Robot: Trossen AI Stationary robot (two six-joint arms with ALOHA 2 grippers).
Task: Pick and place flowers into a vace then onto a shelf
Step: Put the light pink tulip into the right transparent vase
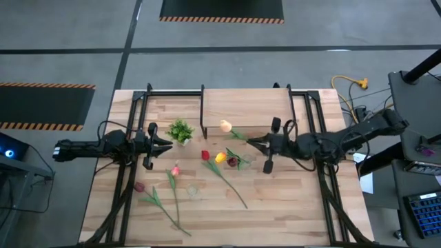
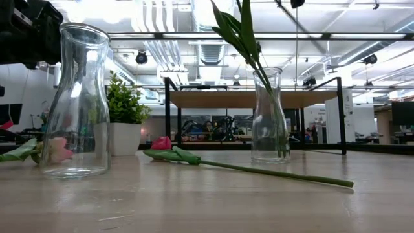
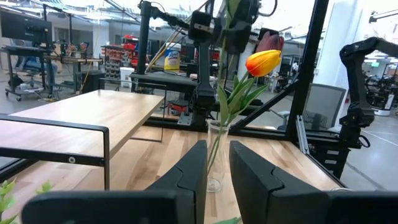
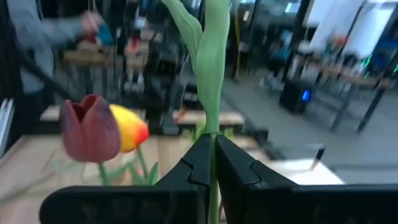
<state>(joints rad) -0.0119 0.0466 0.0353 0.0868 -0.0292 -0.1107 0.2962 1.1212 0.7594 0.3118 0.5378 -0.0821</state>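
Observation:
My right gripper [image 1: 249, 142] is shut on the green stem of a peach tulip [image 1: 224, 125], just above a clear vase [image 2: 268, 116]. The stem runs down into this vase [image 3: 216, 155], which holds a yellow tulip [image 3: 262, 62] and a maroon tulip [image 3: 270, 42]. A red tulip [image 1: 204, 155] lies flat on the table, and so do a pink tulip [image 1: 176, 170] and a dark red tulip [image 1: 139, 187]. An empty second vase [image 2: 74, 100] stands nearer the front. The shelf [image 1: 255, 110] stands at the far edge. My left gripper [image 1: 163, 145] waits at the left, its fingers a narrow gap apart, with nothing between them. My right gripper pinches the peach tulip's stem [image 4: 211, 118] between its two fingers, coming level from the table's right side and lying across the stem. The flower stands nearly upright, its leaf rising above the fingers and its lower stem [image 3: 222, 93] reaching down into the vase.
A small leafy plant in a white pot [image 1: 181, 131] stands left of the shelf, near my left gripper. Black frame rails [image 1: 124, 172] run along both sides of the table. The near half of the tabletop [image 1: 289, 207] right of the lying flowers is bare wood.

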